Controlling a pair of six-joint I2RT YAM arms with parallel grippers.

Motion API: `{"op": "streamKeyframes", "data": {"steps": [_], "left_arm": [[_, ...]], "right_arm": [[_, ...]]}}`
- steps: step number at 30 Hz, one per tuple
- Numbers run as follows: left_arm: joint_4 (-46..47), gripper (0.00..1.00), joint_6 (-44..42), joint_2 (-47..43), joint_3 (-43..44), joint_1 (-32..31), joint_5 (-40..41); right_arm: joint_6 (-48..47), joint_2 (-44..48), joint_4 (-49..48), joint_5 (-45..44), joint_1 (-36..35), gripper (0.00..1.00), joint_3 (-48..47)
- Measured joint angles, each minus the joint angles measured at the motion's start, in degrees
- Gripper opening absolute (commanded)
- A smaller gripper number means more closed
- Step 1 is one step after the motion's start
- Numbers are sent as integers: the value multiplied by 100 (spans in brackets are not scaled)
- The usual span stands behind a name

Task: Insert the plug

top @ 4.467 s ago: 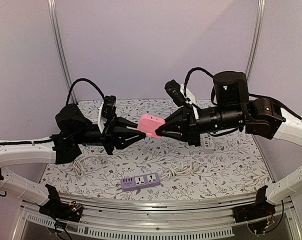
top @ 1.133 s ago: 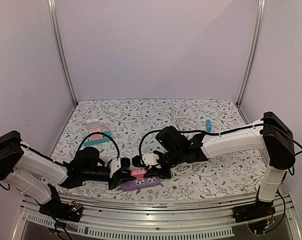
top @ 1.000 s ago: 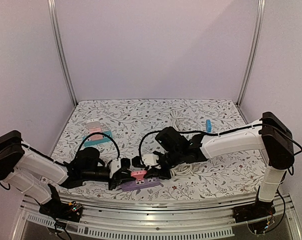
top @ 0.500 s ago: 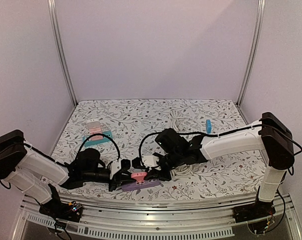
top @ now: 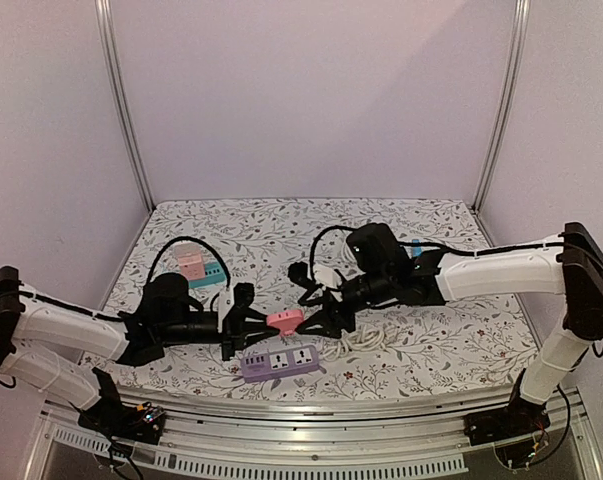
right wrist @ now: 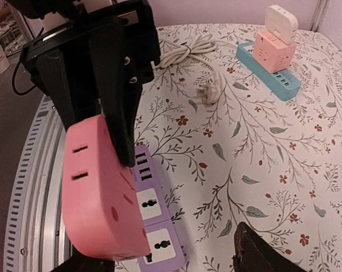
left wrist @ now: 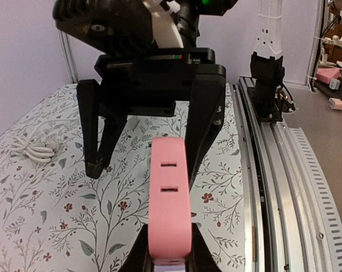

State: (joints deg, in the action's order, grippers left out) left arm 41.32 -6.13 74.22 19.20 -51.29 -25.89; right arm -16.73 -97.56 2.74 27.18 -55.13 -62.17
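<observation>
From the top external view, the change is plain: half a second back both arms were pressed low with the pink plug (top: 284, 320) down on the purple power strip (top: 279, 361), and now the plug hangs in the air just above the strip, clear of it. The left fingers (top: 247, 322) pinch its left end, while the right fingers (top: 321, 318), clamped a moment ago, have spread and sit just beside its other end. That reads as a failed or unfinished seating: the plug came back up and is not in a socket, so the insertion likely has to be tried again with both arms carrying it. The plug's prongs cannot be seen here. In the left wrist view the plug (left wrist: 169, 209) stands lengthwise between the left fingers (left wrist: 198, 260), which are cut off at the bottom edge. Opposite, the right fingers (left wrist: 94, 136) are wide apart, one of them passing behind the plug, so I cannot tell whether it touches. The strip is out of frame. In the right wrist view the plug (right wrist: 100, 204) fills the near left, gripped by the left fingers (right wrist: 119, 113), and hides part of the strip (right wrist: 153, 226) beneath. Only the stubs of the right fingers (right wrist: 261, 255) show, so their tips and any contact are hidden.
</observation>
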Motion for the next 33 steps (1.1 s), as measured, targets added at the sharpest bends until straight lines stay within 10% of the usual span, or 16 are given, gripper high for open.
{"op": "streamKeyframes", "data": {"steps": [10, 33], "left_arm": [[-481, 0, 212, -750, 509, 20, -396], [-636, 0, -94, -925, 586, -153, -592]], "right_arm": [[1609, 612, -1880, 470, 120, 89, 1123], [1491, 664, -2459, 26, -260, 76, 1226]]}}
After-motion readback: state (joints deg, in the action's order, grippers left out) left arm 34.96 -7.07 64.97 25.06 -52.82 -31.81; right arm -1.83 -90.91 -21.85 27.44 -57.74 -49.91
